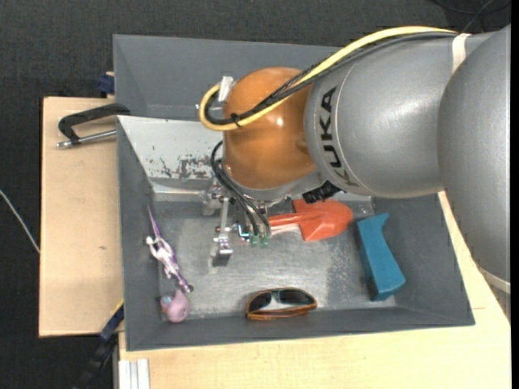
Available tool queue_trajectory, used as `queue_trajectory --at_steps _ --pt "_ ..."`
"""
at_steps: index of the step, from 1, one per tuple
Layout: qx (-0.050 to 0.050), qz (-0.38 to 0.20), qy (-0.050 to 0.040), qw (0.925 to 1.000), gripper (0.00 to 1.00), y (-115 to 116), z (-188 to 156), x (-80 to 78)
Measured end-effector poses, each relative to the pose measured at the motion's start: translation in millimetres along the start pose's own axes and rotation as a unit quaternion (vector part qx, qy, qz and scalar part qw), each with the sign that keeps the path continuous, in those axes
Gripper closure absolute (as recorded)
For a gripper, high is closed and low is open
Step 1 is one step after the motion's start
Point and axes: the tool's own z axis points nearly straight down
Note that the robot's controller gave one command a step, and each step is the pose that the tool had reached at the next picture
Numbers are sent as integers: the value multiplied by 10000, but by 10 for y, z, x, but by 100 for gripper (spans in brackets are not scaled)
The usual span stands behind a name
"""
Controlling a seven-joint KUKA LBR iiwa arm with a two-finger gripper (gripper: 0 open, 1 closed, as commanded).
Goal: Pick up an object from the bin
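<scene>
Metal-grey under the arm's orange cover, the hand (235,237) hangs low over the middle of the bin (324,275), close to the bare floor. Whether it is spread or pressed together cannot be told from this angle, and nothing shows pinched in it.

Nearest, just to the hand's right in the view, lies an orange-red scoop (318,220): a thin, straight handle pointing at the hand and a broad blade at the far end. It looks like smooth moulded plastic, so probably light, stiff and a little slippery. The narrow handle would be the sensible place to take hold, close to the blade so that it does not swing.

Farther right, a blue block (378,256) with flat faces lies near the wall; it seems rigid and bulkier to close on. Toward the front wall rest brown sunglasses (281,301), glossy, thin-framed and likely fragile. Well apart on the left lies a slim purple-and-white toy animal with a long tail, with a soft-looking pink ball (174,306) just beside its lower end.
</scene>
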Motion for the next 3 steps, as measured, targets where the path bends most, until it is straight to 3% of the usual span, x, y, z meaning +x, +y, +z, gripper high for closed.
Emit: queue_trajectory --at_steps 1,2,3 --pt "-9 10 -40 10000 0 -8 -45 -19" --pt "-8 -279 -65 9996 0 68 30 -156" --pt "-7 -880 -46 9961 0 26 -137 -410"
